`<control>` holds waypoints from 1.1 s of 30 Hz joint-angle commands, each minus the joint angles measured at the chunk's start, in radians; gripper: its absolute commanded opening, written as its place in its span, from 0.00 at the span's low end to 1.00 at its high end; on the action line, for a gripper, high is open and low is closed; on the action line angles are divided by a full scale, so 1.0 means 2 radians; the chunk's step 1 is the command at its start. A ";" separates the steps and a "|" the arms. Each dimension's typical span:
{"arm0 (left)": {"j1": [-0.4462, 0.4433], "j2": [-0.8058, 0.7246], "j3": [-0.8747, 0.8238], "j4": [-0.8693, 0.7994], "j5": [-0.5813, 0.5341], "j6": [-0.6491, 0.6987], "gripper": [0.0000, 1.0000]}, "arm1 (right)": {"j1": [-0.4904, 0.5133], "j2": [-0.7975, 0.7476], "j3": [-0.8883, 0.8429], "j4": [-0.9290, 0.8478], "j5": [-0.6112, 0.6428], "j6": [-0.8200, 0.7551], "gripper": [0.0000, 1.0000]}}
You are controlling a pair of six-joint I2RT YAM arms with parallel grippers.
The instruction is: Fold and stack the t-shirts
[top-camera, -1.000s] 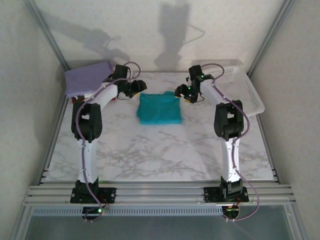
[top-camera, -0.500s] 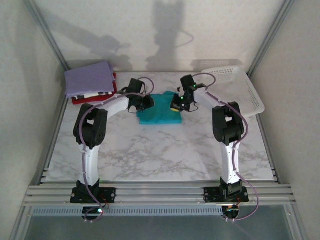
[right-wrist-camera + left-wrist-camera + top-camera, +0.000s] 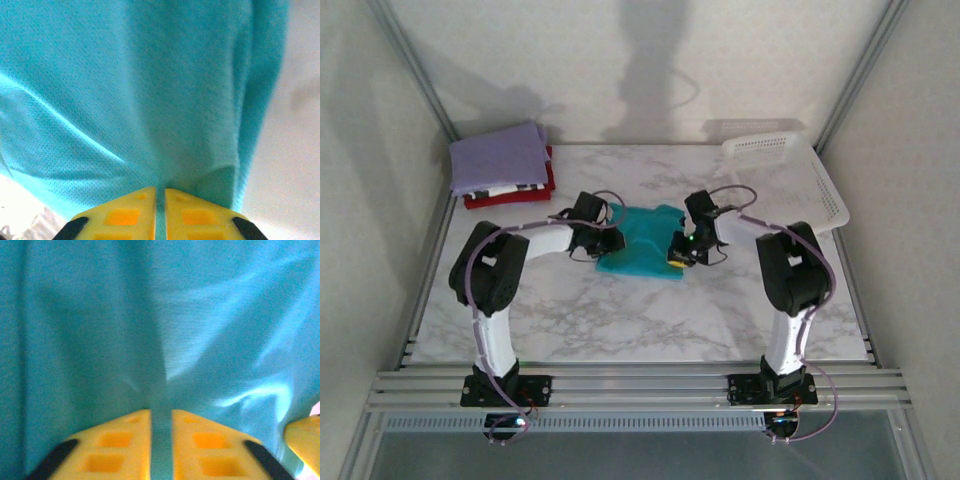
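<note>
Pinching the teal t-shirt (image 3: 642,252) from either side, left gripper (image 3: 605,241) and right gripper (image 3: 678,252) gotta move together, keeping folds flat.

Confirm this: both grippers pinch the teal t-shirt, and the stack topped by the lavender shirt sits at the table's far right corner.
Wrong corner. The top external view shows the lavender-topped stack at the far left; the white basket takes the far right. The left gripper and right gripper do pinch the teal t-shirt.
</note>
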 commanded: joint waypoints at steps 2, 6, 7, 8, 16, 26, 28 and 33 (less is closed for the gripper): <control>-0.012 -0.102 -0.039 -0.027 -0.033 -0.009 0.41 | 0.012 -0.078 -0.036 -0.031 0.026 0.012 0.25; -0.004 -0.151 -0.021 -0.120 -0.105 0.032 0.49 | 0.012 -0.114 -0.030 -0.048 0.033 0.015 0.29; 0.001 -0.151 -0.020 -0.133 -0.113 0.040 0.49 | 0.012 -0.114 -0.028 -0.050 0.030 0.015 0.29; 0.007 -0.150 -0.021 -0.144 -0.119 0.050 0.50 | 0.012 -0.111 -0.025 -0.050 0.027 0.014 0.29; 0.022 -0.108 -0.020 -0.110 -0.065 0.081 0.53 | 0.012 -0.096 -0.023 -0.050 0.028 0.013 0.29; 0.013 -0.081 -0.037 -0.092 -0.081 0.067 0.55 | 0.012 -0.090 -0.032 -0.045 0.026 0.016 0.28; 0.007 -0.080 -0.040 -0.088 -0.078 0.064 0.54 | 0.012 -0.090 -0.034 -0.044 0.027 0.017 0.28; -0.008 -0.072 -0.038 -0.080 -0.074 0.054 0.45 | 0.012 -0.085 -0.034 -0.042 0.026 0.015 0.26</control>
